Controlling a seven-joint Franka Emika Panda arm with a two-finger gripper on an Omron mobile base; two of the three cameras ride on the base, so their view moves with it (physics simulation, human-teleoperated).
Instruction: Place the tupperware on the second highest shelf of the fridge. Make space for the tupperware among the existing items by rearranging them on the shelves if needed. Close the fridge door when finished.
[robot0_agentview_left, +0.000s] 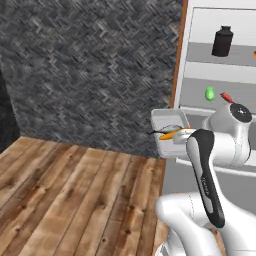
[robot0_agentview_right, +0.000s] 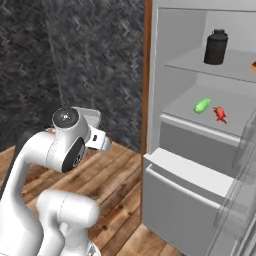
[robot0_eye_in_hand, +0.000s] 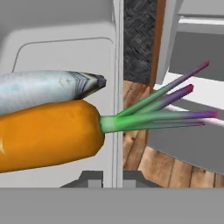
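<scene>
My gripper (robot0_eye_in_hand: 113, 178) is shut on the rim wall of the pale grey tupperware (robot0_eye_in_hand: 65, 52), which holds an orange carrot (robot0_eye_in_hand: 48, 133) with green and purple leaves and a silvery fish (robot0_eye_in_hand: 43, 89). The tupperware (robot0_agentview_left: 169, 125) hangs in the air left of the open fridge (robot0_agentview_left: 186, 75), about level with its lower shelf. In the right base view the tupperware (robot0_agentview_right: 91, 116) peeks out behind my arm. The second highest shelf (robot0_agentview_right: 197, 124) carries a green vegetable (robot0_agentview_right: 202, 105) and a small red item (robot0_agentview_right: 219, 114). A black jar (robot0_agentview_right: 215, 47) stands on the shelf above.
The fridge door's clear bins (robot0_agentview_right: 244, 185) stand open at the far right. Below the shelves the bottom drawer front (robot0_agentview_right: 180, 197) juts forward. A wood-brown side panel (robot0_agentview_left: 178, 55) edges the fridge. Wooden floor (robot0_agentview_left: 75, 195) and a dark wall (robot0_agentview_left: 90, 65) lie to the left.
</scene>
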